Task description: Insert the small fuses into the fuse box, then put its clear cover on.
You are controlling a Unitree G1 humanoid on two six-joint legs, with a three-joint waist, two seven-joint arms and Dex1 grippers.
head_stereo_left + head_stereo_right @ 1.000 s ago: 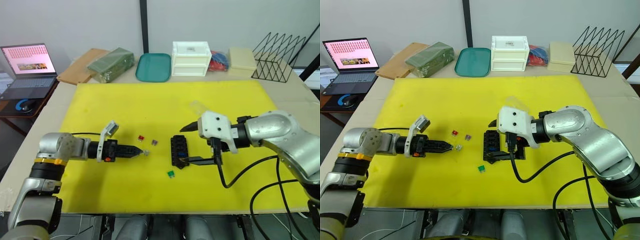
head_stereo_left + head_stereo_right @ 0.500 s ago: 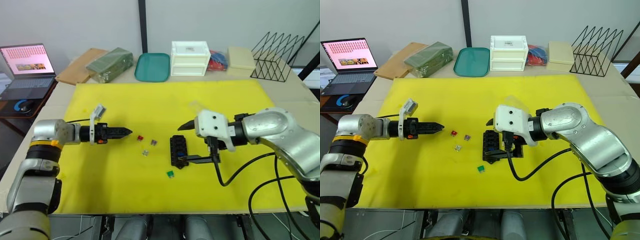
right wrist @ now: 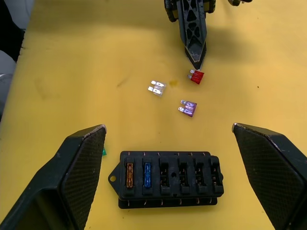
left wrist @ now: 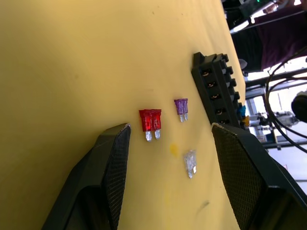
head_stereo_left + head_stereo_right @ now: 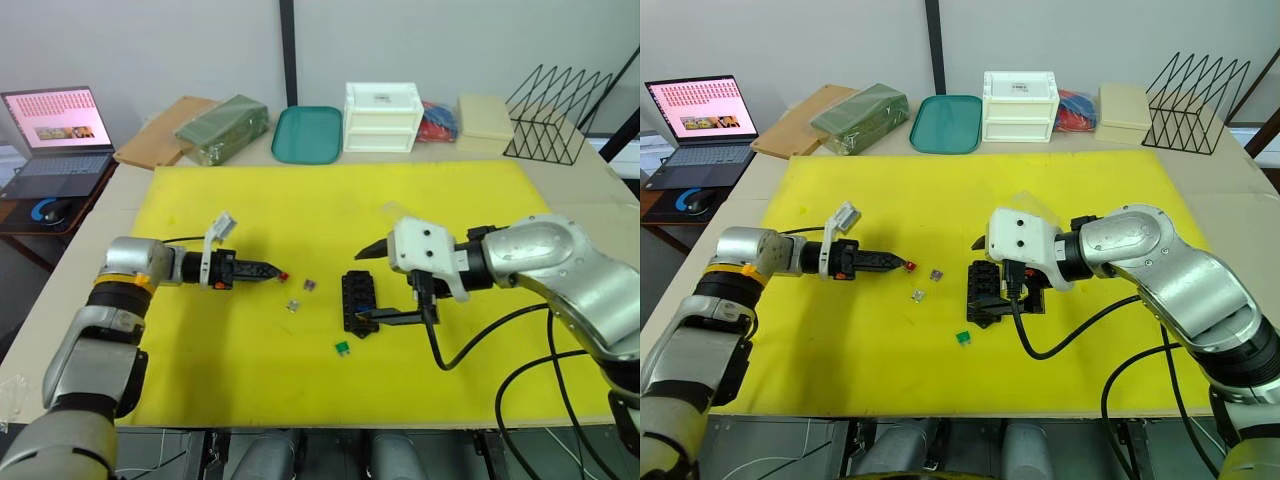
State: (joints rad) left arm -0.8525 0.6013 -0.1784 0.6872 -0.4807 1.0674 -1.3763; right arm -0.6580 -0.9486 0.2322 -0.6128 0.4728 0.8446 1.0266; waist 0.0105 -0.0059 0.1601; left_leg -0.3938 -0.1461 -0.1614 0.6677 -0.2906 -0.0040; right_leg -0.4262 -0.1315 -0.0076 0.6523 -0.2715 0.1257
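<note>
The black fuse box (image 3: 168,186) lies mid-mat with an amber fuse (image 3: 129,175) and a blue fuse (image 3: 147,175) seated at one end. My right gripper (image 5: 362,288) hangs open over the fuse box, one finger on each side of it. My left gripper (image 4: 171,128) is open and low on the mat, its fingers either side of the red fuse (image 4: 150,120). The purple fuse (image 4: 181,106) and grey fuse (image 4: 190,162) lie loose between the red one and the box. A green fuse (image 5: 341,347) lies nearer me. The clear cover (image 5: 1030,205) rests behind my right wrist.
The yellow mat (image 5: 300,200) covers the table. Along its far edge stand a white drawer unit (image 5: 382,117), a teal tray (image 5: 307,133), a green packet (image 5: 222,128) and a black wire rack (image 5: 555,112). A laptop (image 5: 55,135) sits far left.
My left gripper drew back from the grey fuse toward the left, then came forward again to the red fuse. The grey fuse stayed put. The right gripper has hardly moved.
</note>
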